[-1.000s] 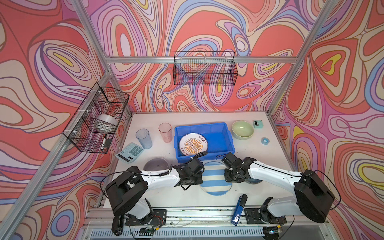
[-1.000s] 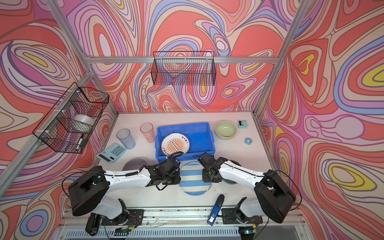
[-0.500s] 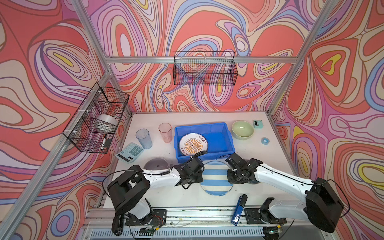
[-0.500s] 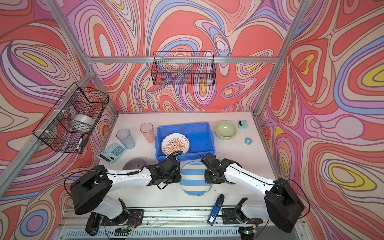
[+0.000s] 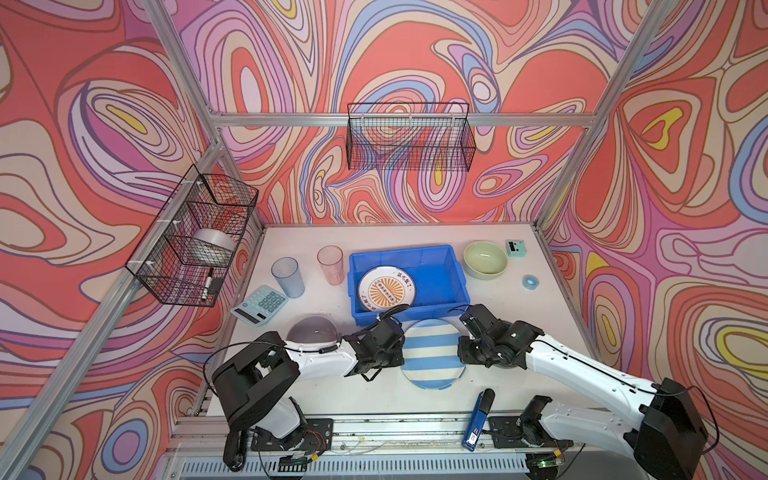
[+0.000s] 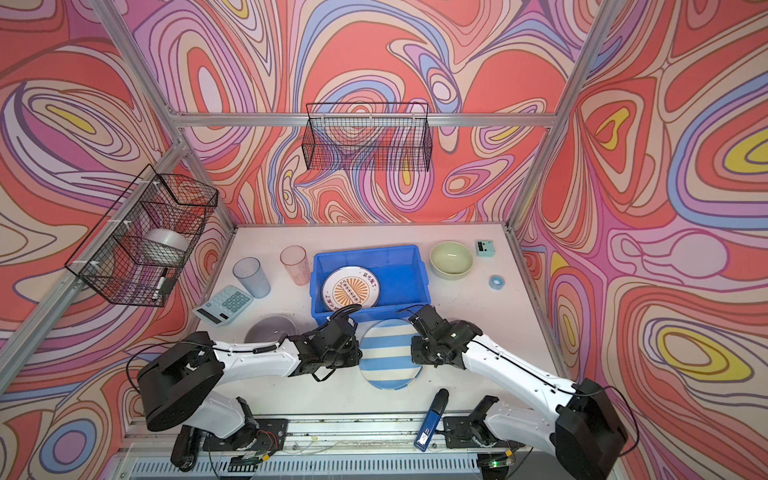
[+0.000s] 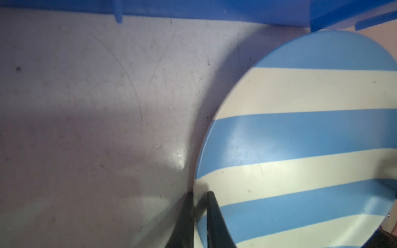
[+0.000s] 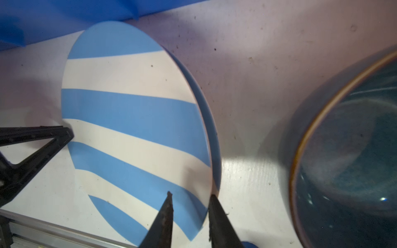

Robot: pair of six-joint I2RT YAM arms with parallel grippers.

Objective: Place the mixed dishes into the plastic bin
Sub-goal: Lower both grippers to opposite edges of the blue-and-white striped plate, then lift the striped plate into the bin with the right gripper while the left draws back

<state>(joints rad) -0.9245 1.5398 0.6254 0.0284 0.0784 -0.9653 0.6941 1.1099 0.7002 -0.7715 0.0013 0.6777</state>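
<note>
**Figure.** Two-armed grasp of the striped plate (image 5: 432, 353), seen from above and from both wrists.

The plate sits just outside the near wall of the bin (image 5: 436, 282), about midway along that wall and close against it. Its stripes run parallel to the wall. Being round, it has no long axis of its own. The line that matters is the diameter joining the two grasp points, which also runs parallel to the bin's near wall.

The left end effector (image 7: 199, 193) sits at one end of this diameter. It is closed on the rim, with one of its fingers (image 7: 211, 206) over the plate's face and the other outside the edge. The right end effector (image 8: 191, 194) sits at the opposite end and straddles the rim in the same way, one finger inside and one outside. A gap shows between its fingers, so they do not pinch the rim yet. Neither arm is nearer, since each meets the plate at the end of the diameter on its own side.

From both end effectors the bin lies straight ahead, across that diameter. The coming move probably calls for the right end effector to close on the rim before the plate goes over the near wall. The sunburst plate (image 5: 386, 289) already fills the bin's left half. The dark blue bowl (image 8: 354, 150) stands outside the bin, beyond the right end effector. Whether the striped plate rests fully on what is beneath it or is raised at all cannot be told.
</note>
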